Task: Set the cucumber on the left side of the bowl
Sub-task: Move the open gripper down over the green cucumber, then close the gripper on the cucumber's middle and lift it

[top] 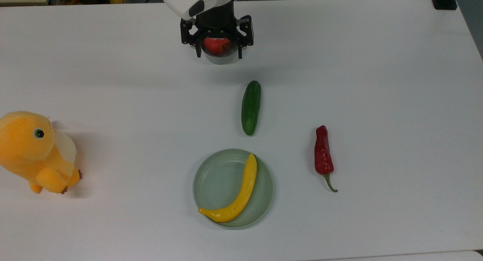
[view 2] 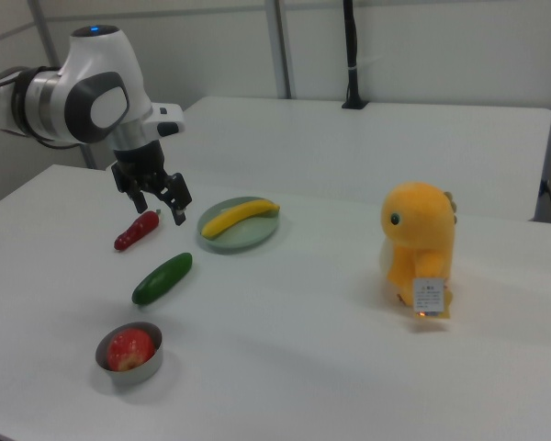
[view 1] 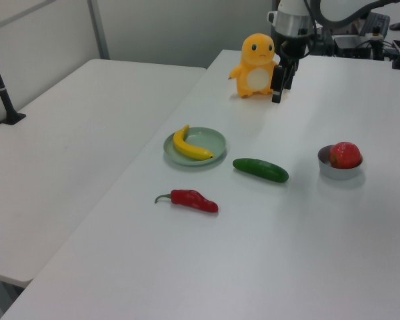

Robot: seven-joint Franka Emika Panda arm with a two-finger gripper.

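Note:
The dark green cucumber lies lengthwise in the middle of the white table, also seen in the left view and the right view. The small grey metal bowl holds a red apple and stands beyond the cucumber's far end in the top view. My gripper hangs open in the air with nothing between its fingers, overlapping the bowl in the top view. In the right view the gripper is well above the table, higher than the cucumber and away from the bowl.
A pale green plate with a yellow banana sits near the cucumber's other end. A red pepper lies on the top view's right. A yellow plush toy stands at the top view's left edge.

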